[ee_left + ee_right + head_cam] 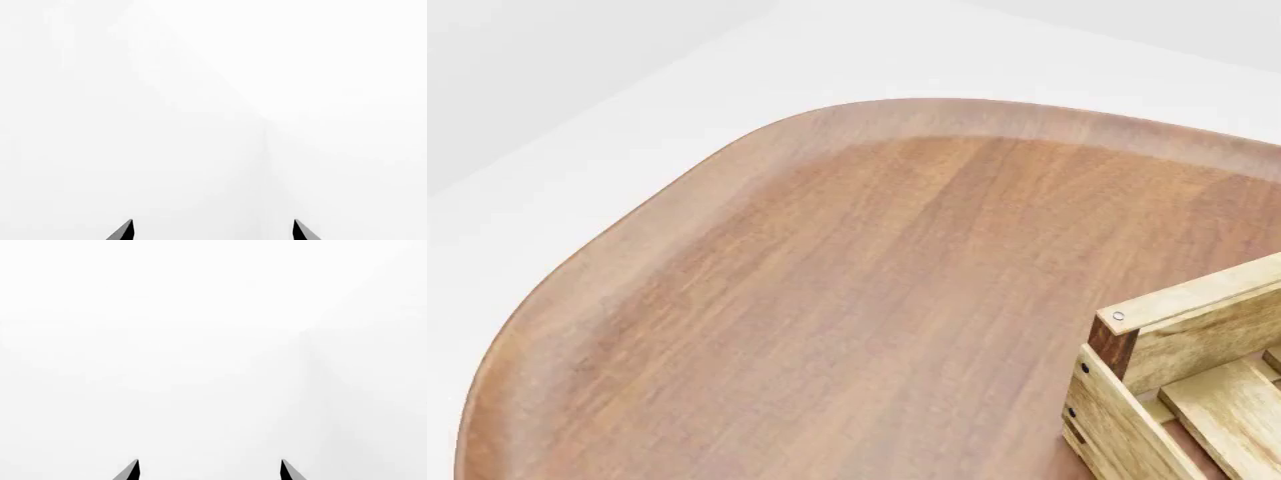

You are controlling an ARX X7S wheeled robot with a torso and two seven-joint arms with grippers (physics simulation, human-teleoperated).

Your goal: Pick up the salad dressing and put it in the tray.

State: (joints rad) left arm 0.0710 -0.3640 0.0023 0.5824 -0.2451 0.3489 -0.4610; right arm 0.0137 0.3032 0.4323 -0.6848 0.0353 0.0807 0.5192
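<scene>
The head view shows a broad, reddish-brown wooden worktop (pixel 827 300) with a rounded edge, and at its right the corner of a pale slatted wooden tray (pixel 1188 370) like a small crate. The salad dressing appears in no view, so where it lies cannot be told; only one corner of the tray's inside shows, and no bottle is seen there. The left tool (pixel 213 231) and right tool (pixel 209 470) each face blank white, fingertips spread wide apart with nothing between them. This fits either a search for the bottle or a delivery already made. Judging further calls for a view that finds the dressing.
</scene>
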